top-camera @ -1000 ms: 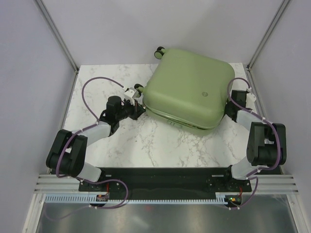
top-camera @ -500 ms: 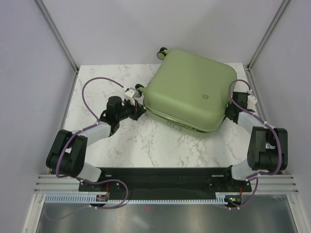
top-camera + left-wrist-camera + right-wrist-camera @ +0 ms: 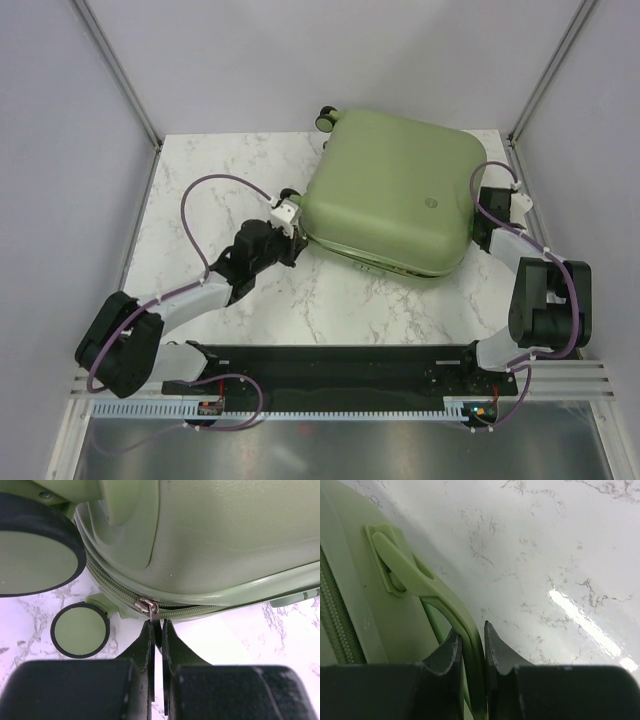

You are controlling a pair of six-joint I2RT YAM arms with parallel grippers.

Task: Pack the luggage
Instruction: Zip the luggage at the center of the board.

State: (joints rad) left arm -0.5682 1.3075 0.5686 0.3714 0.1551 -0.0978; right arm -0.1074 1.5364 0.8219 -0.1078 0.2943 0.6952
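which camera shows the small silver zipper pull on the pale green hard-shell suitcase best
Left wrist: the zipper pull sits mid-frame, pinched by the left gripper. Top external shows the suitcase, the pull too small. Right wrist shows zipper teeth and the handle, no pull.

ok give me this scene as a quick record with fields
luggage: lid down, lying flat on table
left fingers: shut on zipper pull, at the corner by the wheels
right fingers: shut on handle
zip progress: cannot tell
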